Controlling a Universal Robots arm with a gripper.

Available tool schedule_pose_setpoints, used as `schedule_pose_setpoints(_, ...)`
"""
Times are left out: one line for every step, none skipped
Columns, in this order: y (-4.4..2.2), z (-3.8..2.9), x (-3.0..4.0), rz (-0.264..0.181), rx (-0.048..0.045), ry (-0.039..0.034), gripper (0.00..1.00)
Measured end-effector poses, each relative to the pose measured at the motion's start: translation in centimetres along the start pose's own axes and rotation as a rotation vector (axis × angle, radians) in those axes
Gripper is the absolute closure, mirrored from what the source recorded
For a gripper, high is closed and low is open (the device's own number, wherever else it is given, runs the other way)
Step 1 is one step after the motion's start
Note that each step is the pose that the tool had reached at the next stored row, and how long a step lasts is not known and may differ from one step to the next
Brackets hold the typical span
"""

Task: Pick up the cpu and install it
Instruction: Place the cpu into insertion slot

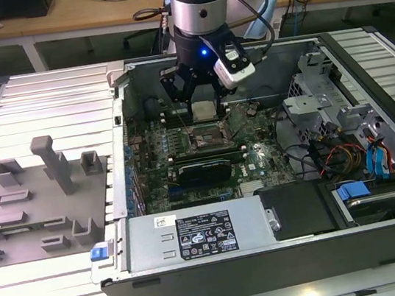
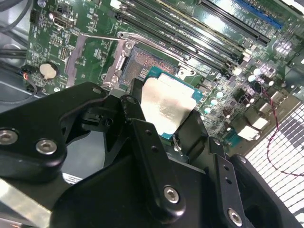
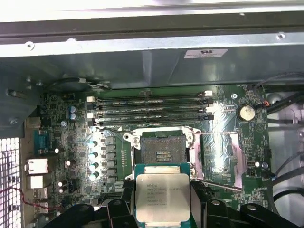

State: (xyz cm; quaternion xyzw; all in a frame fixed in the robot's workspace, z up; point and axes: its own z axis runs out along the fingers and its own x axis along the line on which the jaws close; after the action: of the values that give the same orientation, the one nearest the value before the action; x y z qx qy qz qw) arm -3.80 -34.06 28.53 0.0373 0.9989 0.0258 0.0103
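Closest to us in both wrist views is the gripper, its black fingers closed from two sides on the cpu. They pinch opposite edges, so the chip lies flat with its silvery lid up. We see it hanging clear of the motherboard, not touching it. Just beyond it lies the open socket, with its load plate swung aside. We judge the cpu's edges parallel to the socket's. Whether it stands right over the socket or a little short of it, we cannot tell. Farther off run the memory slots, then the case wall.
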Motion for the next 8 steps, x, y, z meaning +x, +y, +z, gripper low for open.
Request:
schedule_pose_setpoints(0.0, 0.0, 0.0, 0.025, 0.0005, -0.0013, 0.45)
schedule_pose_setpoints(0.0, 0.0, 0.0, 0.041, 0.0008, -0.0021, 0.45)
schedule_pose_setpoints(0.0, 0.01, 0.0, 0.055, 0.0011, -0.0029, 0.45)
schedule_pose_setpoints(0.0, 0.01, 0.0, 0.088, 0.0016, -0.0047, 0.45)
schedule_pose_setpoints(0.0, 0.02, 0.0, 0.117, 0.0022, -0.0062, 0.45)
schedule_pose_setpoints(0.0, 0.02, 0.0, 0.146, 0.0028, -0.0077, 0.45)
schedule_pose_setpoints(0.0, 0.02, 0.0, 0.171, 0.0032, -0.0089, 0.45)
schedule_pose_setpoints(0.0, 0.03, 0.0, 0.192, 0.0037, -0.0101, 0.45)
